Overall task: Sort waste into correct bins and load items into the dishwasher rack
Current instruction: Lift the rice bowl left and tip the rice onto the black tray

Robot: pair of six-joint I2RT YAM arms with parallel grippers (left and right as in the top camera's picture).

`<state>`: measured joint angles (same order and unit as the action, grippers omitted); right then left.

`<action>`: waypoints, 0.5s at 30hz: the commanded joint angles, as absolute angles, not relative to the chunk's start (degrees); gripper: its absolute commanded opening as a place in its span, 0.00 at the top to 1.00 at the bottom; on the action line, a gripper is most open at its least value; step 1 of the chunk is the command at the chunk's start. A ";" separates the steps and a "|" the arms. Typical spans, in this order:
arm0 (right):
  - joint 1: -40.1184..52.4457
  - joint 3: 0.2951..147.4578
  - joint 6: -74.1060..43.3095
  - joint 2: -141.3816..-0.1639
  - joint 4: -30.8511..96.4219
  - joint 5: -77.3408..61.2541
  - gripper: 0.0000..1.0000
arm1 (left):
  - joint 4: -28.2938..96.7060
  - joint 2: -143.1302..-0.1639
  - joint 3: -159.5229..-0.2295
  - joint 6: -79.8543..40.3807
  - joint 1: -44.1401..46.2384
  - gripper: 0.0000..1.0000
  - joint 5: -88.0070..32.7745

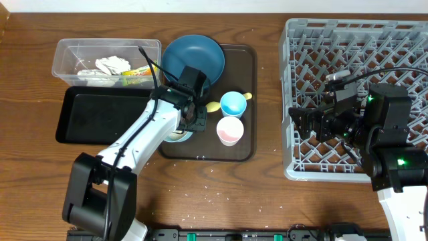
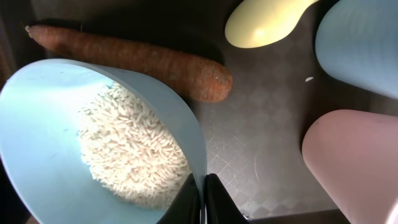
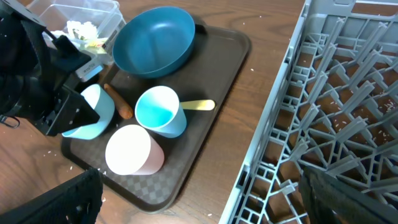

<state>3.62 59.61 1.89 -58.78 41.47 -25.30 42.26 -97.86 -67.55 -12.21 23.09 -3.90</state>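
Overhead, print on the wrapper [image 1: 137, 73] is illegible.

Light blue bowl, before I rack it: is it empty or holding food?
Holding food: the light blue bowl has a heap of white rice grains inside, plain in the left wrist view.

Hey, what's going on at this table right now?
The left gripper is shut on the rim of the light blue bowl, which holds rice, next to a carrot piece on the brown tray. Tissue and a wrapper lie in the clear tub. The plate, blue cup, pink cup and spoon are not yet racked. The right gripper hovers open over the grey rack, holding nothing.
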 commanded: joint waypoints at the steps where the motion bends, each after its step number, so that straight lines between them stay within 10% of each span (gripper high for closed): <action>1: 3.07 60.64 1.32 -58.96 41.98 -25.98 0.01 | 42.57 -99.39 -67.33 -12.08 22.96 0.94 -3.38; 15: 3.07 60.64 1.32 -58.94 42.46 -25.96 0.01 | 42.52 -103.00 -66.65 -12.08 22.96 0.73 -3.38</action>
<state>3.62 59.61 1.89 -58.78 42.37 -25.30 42.19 -102.39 -67.40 -12.01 23.14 -4.10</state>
